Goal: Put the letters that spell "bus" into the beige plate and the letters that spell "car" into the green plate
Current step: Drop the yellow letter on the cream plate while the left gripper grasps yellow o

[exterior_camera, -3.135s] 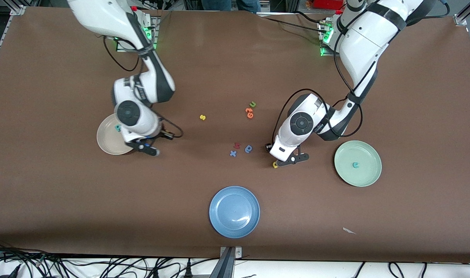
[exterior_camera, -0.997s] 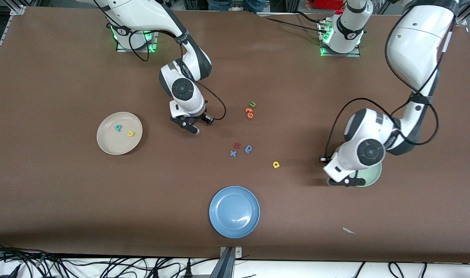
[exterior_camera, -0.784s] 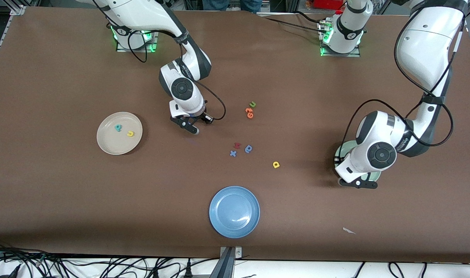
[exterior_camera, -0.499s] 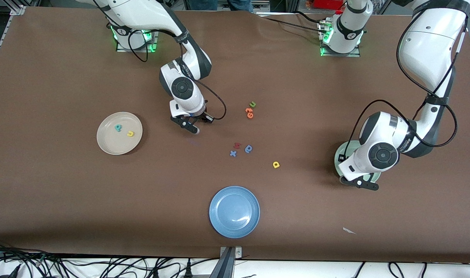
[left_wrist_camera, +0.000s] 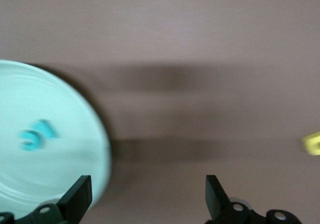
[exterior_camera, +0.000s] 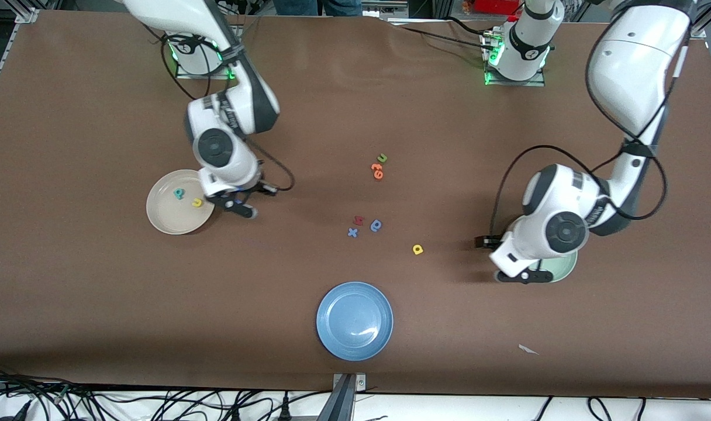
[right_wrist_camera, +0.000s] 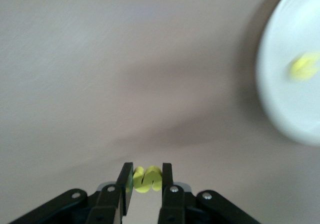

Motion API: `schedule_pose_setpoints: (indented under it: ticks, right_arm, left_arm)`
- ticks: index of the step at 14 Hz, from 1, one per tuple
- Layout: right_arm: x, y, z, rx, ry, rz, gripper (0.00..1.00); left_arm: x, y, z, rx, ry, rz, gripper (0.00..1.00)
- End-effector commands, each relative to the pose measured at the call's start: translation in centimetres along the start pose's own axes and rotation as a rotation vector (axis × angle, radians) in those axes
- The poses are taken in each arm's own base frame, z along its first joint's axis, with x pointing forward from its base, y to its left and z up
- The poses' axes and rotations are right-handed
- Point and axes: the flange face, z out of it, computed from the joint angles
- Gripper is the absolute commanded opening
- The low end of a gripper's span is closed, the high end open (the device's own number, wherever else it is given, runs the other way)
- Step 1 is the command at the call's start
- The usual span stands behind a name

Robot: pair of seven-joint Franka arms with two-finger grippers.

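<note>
- Left end effector (exterior_camera: 525,276): over the green plate's (exterior_camera: 568,264) rim toward the table's middle. Its fingers have just sprung apart, empty. Two teal letters (left_wrist_camera: 31,140) lie in the plate, so I judge "car" lacks only its "a".
- Yellow "a" (exterior_camera: 417,249): flat on the table, apart from that end effector, toward the table's middle. I judge it the left arm's next pick.
- Right end effector (exterior_camera: 238,208): a moment ago it closed over the table's middle. Now it hangs just beside the beige plate's (exterior_camera: 165,217) rim, clamped on the yellow "s" (right_wrist_camera: 146,179).
- Beige plate: holds the teal "b" (exterior_camera: 179,193) and the yellow "u" (exterior_camera: 197,202). The "s" is not yet over it. Once it is dropped in, I reckon "bus" complete.
</note>
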Motion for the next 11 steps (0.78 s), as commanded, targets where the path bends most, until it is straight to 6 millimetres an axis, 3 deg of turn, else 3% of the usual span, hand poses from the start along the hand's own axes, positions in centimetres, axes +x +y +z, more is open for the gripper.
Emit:
schedule_pose_setpoints:
  ticks: [1,4,6,8,9,11]
  right_arm:
    - [2.8,5.2,0.6,-0.042,-0.014,-0.116,0.02]
    - [5.9,9.7,2.5,-0.071,-0.027,-0.183,0.03]
    - [8.4,13.2,2.7,-0.057,-0.017,-0.215,0.04]
    - [10.0,15.5,4.0,-0.055,-0.016,-0.255,0.14]
    - [10.6,16.4,4.7,-0.058,-0.01,-0.272,0.27]
    - [11.0,17.1,4.5,-0.05,-0.009,-0.27,0.99]
  left_arm:
    - [-0.1,6.2,0.1,-0.043,0.025,-0.126,1.0]
    - [-0.8,10.3,0.5,-0.083,0.068,-0.24,1.0]
    - [-1.3,13.0,1.9,-0.123,0.103,-0.294,1.0]
    - [-1.7,15.2,3.5,-0.172,0.146,-0.314,0.99]
    - [-1.9,15.8,4.3,-0.176,0.145,-0.32,0.97]
    - [-2.1,15.9,5.0,-0.17,0.136,-0.32,0.94]
